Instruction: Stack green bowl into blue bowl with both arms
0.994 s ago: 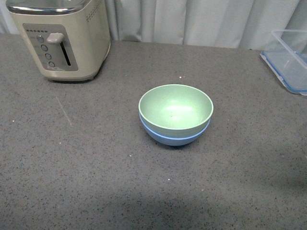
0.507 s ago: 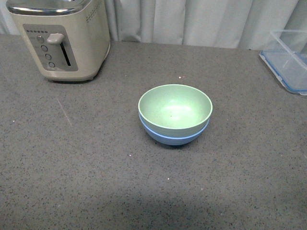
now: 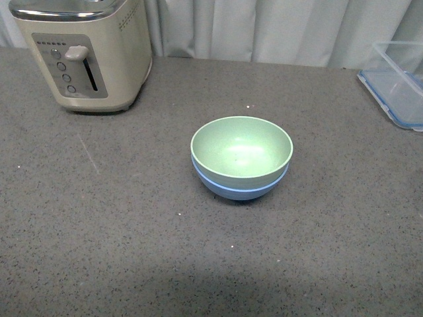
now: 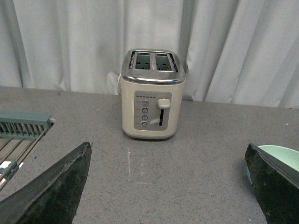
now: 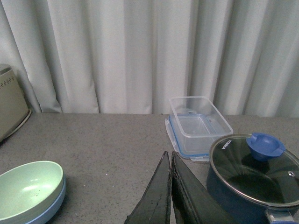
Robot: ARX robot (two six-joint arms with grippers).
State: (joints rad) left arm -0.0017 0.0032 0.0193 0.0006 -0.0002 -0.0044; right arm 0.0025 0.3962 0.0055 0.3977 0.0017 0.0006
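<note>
The green bowl [image 3: 242, 148] sits inside the blue bowl [image 3: 239, 186]. Both stand upright with their open sides facing up. They are round, so they have no long side and point no special way. Only a thin band of blue rim and the blue wall show under the green one. The green rim looks level.

The stacked bowls rest on the gray speckled tabletop [image 3: 119, 224]. The cream toaster [image 3: 82, 49] is the landmark here. The bowls are well apart from the toaster, on the side where its flat end wall is, and closer to the robot than the toaster. A clear box with a blue edge [image 3: 398, 82] lies much farther out on that same side, past the bowls. White curtains [image 3: 264, 30] hang behind the toaster.

No arm shows in the front view.

In the left wrist view the left gripper [image 4: 170, 186] is spread wide and holds nothing. The toaster stands between its two fingers, farther away.

In the right wrist view the right gripper [image 5: 170, 191] is closed with its fingers pressed together, and nothing is between them. A blue pot with a glass lid [image 5: 254, 175] stands just beside it.
</note>
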